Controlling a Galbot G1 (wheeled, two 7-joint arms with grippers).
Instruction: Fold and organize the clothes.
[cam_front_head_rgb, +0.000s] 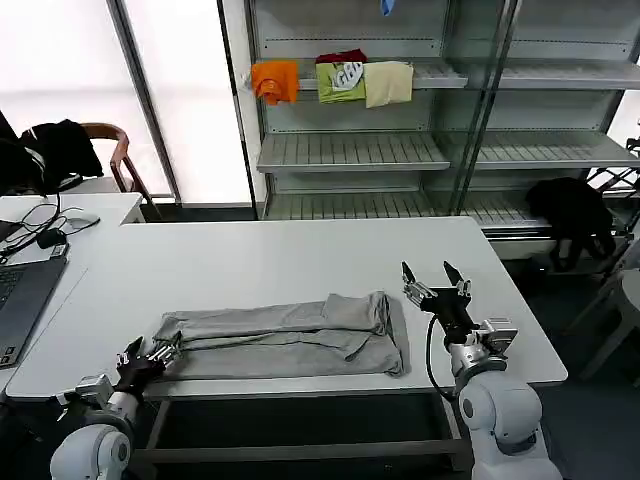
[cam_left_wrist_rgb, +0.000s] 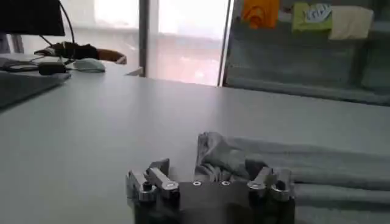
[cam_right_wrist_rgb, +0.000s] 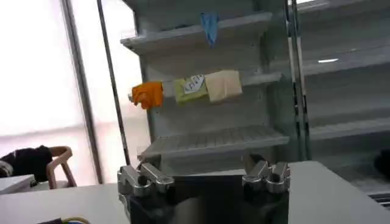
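Head view showing a light grey garment (cam_front_head_rgb: 285, 340) lying folded into a long flat band across the lower centre of the frame, on the near part of the white table (cam_front_head_rgb: 270, 262). Showing creases along its length and a doubled-over, thicker section toward the right end. No print or collar being made out.

Lying with its left end touching the left gripper (cam_front_head_rgb: 160, 353) at lower left of the frame; fingers there sitting at the cloth edge, apart, not seen clamped on fabric. Left wrist view confirming: bunched grey cloth (cam_left_wrist_rgb: 286, 164) lying just beyond and between the spread fingers (cam_left_wrist_rgb: 152, 181). Left arm reaching in low from the lower left corner, gripper level with the tabletop.

Right gripper (cam_front_head_rgb: 437, 279) standing just beside the garment's right end, not touching it, at centre right of the frame. Fingers apart, pointing up and away from the robot, raised above the table. Right wrist view showing the spread fingers (cam_right_wrist_rgb: 144, 180) holding nothing.
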